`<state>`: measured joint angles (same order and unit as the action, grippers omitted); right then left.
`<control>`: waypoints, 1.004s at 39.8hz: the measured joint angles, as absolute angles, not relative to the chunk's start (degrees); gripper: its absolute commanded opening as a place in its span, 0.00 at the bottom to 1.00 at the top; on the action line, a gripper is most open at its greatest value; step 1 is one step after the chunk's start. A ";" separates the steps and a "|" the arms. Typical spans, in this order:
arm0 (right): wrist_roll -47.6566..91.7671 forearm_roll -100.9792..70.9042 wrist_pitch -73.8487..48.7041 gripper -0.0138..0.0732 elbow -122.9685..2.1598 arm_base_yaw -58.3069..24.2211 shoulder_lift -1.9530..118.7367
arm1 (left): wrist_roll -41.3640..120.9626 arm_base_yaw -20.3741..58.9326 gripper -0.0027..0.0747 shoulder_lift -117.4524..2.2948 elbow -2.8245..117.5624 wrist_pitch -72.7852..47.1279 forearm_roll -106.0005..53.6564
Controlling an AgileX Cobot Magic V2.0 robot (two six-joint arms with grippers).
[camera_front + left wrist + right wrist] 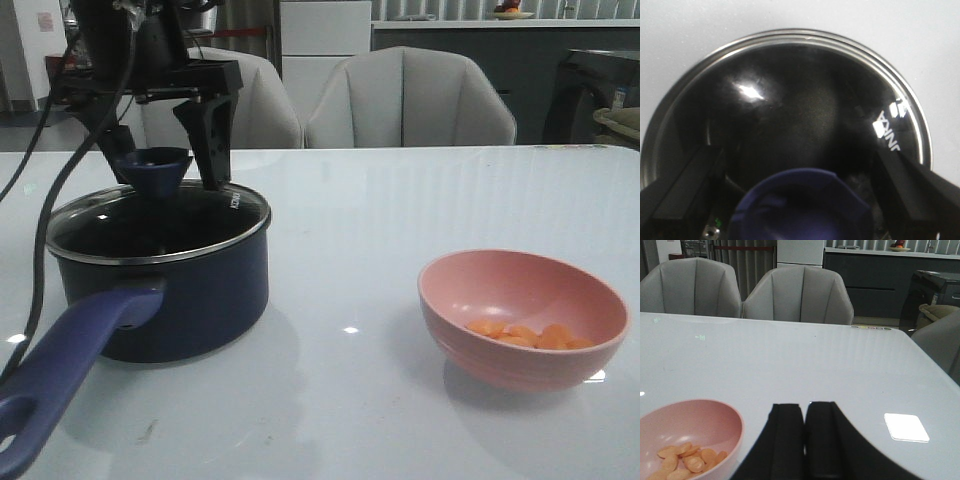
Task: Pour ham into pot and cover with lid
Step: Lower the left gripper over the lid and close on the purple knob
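The lid is clear shiny glass with a steel rim. The pot under it looks smooth. The table under the pot is glossy.

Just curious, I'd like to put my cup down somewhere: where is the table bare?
Bare stretches lie between the pot and the pink bowl, and behind the bowl toward the chairs. It is crowded at the pot, where the left gripper hangs around the lid knob.

The lid closes the pot mouth, left gripper above; bare table reaches the pink bowl.
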<state>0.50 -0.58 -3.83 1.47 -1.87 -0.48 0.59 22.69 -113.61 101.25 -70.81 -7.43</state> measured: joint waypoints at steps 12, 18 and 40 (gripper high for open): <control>0.50 -0.58 -3.83 0.33 1.47 -1.87 -0.48 | 0.55 22.69 0.84 -113.75 101.34 -70.81 -8.35; 0.50 -0.58 -3.83 0.33 1.47 -1.87 -0.48 | 0.55 22.69 0.84 -113.75 101.20 -70.70 -8.35; 0.50 -0.58 -3.83 0.33 1.47 -1.87 -0.48 | 0.55 22.69 0.83 -112.83 98.86 -69.14 -6.42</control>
<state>0.50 -0.58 -3.83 1.47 -1.87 -0.48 0.55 22.69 -112.83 98.86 -69.14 -6.42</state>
